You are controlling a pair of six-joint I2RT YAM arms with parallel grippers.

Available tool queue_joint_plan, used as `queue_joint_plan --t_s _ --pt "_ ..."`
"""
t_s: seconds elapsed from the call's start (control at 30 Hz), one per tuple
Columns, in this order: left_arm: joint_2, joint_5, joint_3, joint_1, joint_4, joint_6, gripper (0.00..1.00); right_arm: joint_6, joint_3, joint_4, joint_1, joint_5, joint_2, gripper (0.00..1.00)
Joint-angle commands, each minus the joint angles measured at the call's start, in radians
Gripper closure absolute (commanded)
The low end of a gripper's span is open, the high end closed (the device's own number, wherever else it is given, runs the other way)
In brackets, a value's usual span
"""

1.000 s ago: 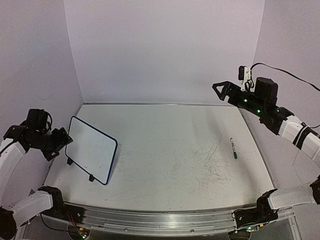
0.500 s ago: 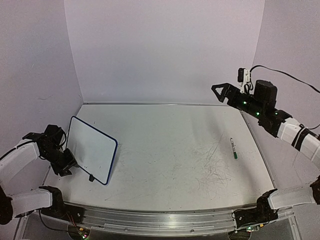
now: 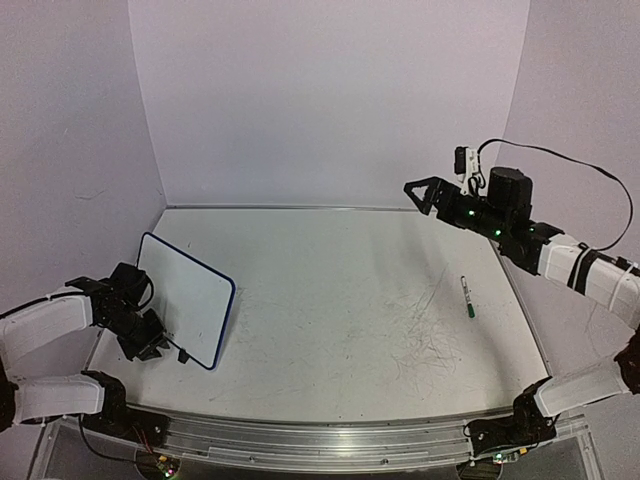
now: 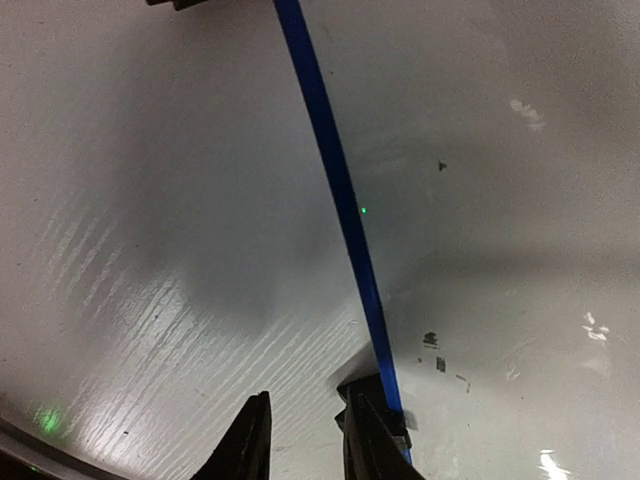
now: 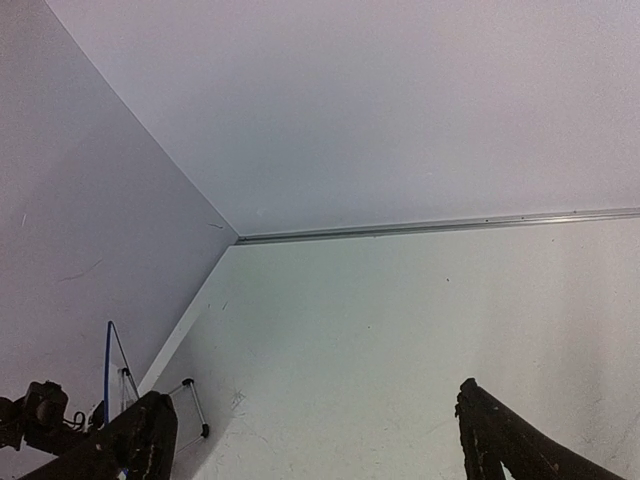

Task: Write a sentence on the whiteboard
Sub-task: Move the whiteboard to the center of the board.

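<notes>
Left gripper [image 4: 305, 418] is held at a slim, empty gap beside the whiteboard [image 3: 185, 295] rim; right gripper [image 3: 415, 195] is spread wide. Nothing is written; the marker [image 3: 467, 297] is not yet picked up.

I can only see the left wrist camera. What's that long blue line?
Observer: It's the rim of the whiteboard, which stands tilted at the left side of the table.
Child: Is anything written on it?
Observer: No. From the top camera its face looks blank.
Child: So where's the pen?
Observer: A marker lies flat on the right side of the table, well apart from the whiteboard.
</notes>
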Motion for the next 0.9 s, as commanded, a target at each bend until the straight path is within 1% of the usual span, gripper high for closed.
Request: queue_joint_plan --t_s 0.0,0.1,0.33,0.5,0.87 --pt "0.036 0.028 -0.03 -0.025 0.129 -0.05 0.79 0.013 -0.006 0.07 0.015 -0.012 0.006 0.02" --pt "0.059 0.031 -0.03 -0.039 0.149 -0.052 0.85 0.017 -0.012 0.074 0.02 -0.014 0.009 0.02" --pt "0.079 0.019 -0.041 -0.117 0.19 -0.11 0.9 0.023 -0.022 0.082 0.04 -0.012 0.019 0.02" --pt "0.084 0.028 -0.057 -0.164 0.233 -0.153 0.91 0.029 -0.025 0.089 0.052 -0.011 0.027 0.02" --pt "0.153 -0.012 -0.011 -0.305 0.287 -0.23 0.93 0.033 -0.027 0.092 0.068 -0.008 0.035 0.02"
